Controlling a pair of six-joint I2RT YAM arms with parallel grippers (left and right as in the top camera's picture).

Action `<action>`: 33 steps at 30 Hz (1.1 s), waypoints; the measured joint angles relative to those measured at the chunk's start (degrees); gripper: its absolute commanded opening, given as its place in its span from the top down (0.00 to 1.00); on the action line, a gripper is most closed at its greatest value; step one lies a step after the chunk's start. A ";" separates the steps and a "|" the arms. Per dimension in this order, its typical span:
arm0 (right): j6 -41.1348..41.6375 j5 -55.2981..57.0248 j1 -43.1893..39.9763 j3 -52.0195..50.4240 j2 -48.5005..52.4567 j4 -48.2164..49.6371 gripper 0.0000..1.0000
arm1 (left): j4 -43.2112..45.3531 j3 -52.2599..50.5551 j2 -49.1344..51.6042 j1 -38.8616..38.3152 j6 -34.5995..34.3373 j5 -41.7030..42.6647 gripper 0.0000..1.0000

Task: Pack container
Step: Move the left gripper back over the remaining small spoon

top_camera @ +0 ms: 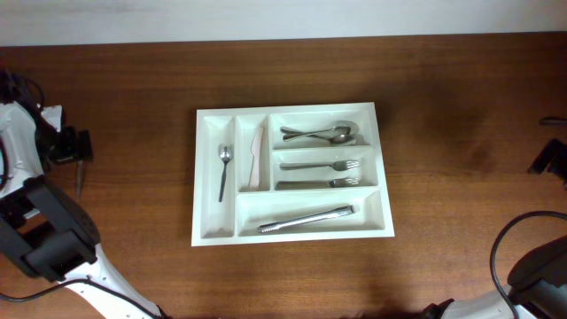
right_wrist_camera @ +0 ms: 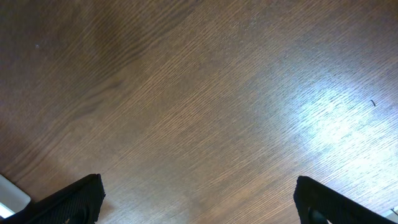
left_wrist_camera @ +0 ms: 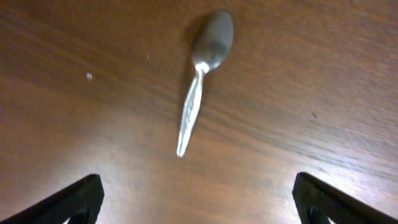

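Observation:
The container (top_camera: 202, 177), a white cutlery tray, lies at the table's middle. It holds a small spoon (top_camera: 224, 170) and a white knife (top_camera: 257, 158) in the narrow slots, spoons (top_camera: 321, 134) and forks (top_camera: 321, 174) in the horizontal ones, and tongs (top_camera: 306, 219) in the long bottom one. A loose metal spoon (left_wrist_camera: 202, 81) lies on the bare wood at the far left (top_camera: 80, 182). My left gripper (left_wrist_camera: 196, 180) hangs open just short of its handle tip, touching nothing. My right gripper (right_wrist_camera: 198, 182) is open over bare wood at the right edge (top_camera: 549, 158).
The left arm's base and cables (top_camera: 40, 221) fill the lower left corner. The right arm's base and a cable loop (top_camera: 532, 266) sit at the lower right. A white corner (right_wrist_camera: 11, 196) shows at the right wrist view's lower left.

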 measured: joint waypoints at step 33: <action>-0.02 0.00 0.00 0.00 0.00 -0.02 0.01 | 20.31 -14.21 0.00 1.81 6.82 2.51 0.00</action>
